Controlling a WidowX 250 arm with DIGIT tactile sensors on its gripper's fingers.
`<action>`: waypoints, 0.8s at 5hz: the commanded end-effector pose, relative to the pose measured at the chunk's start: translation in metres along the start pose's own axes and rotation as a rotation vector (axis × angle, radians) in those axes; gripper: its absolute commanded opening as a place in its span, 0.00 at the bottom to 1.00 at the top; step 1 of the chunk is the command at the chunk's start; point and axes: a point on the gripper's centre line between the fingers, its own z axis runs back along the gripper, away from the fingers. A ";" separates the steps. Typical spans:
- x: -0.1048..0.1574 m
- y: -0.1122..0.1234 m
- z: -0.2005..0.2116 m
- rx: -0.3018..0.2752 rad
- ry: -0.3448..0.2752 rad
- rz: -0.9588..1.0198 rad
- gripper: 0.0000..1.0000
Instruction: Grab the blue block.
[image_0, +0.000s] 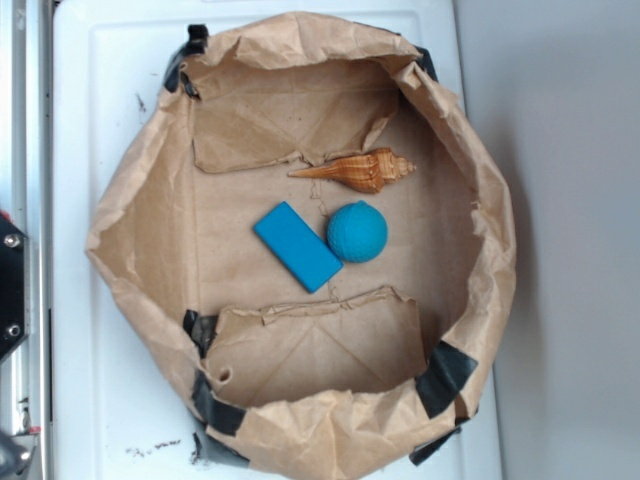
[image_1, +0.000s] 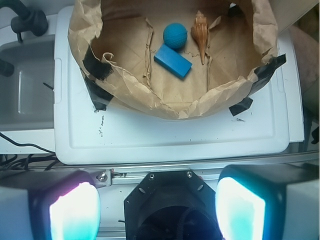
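One blue block (image_0: 297, 246) lay flat on the floor of the crumpled paper bin (image_0: 480, 300), near the middle, set on a slant. One long side sat just beside the teal ball (image_0: 357, 232); touching or a hair apart, could not tell. Past the ball, toward the bin's far fold, a tan spiral shell (image_0: 358, 170) lay on its side, close to the ball but clear of the block.

Wrist view showed the gripper (image_1: 157, 207) well back from the bin, outside its wall, over the edge of the white tray (image_1: 175, 140). Fingers (image_1: 75, 212) stood spread wide, nothing between them.

Risks, as judged from this layout:
- Ball crowding one long side of the block. A finger coming down on that side would likely strike or roll the ball, nudging the block off line. Closing across the long sides, at the end away from the ball, looked safer.
- Block low and flat with sharp edges. A descent stopping short would close above it and catch nothing; too deep would dig into the paper floor.
- Torn flaps and creases in the floor paper near the block could snag a fingertip or lift with the grasp.
- Tall, ragged bin wall between gripper and block. A low approach would crush or drag the paper and shift everything inside.
- Similar colours: ball and block could be confused.
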 end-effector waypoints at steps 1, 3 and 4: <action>0.000 0.000 0.000 0.000 0.000 0.000 1.00; 0.089 -0.018 -0.054 -0.189 0.012 -0.245 1.00; 0.089 -0.018 -0.054 -0.189 0.012 -0.245 1.00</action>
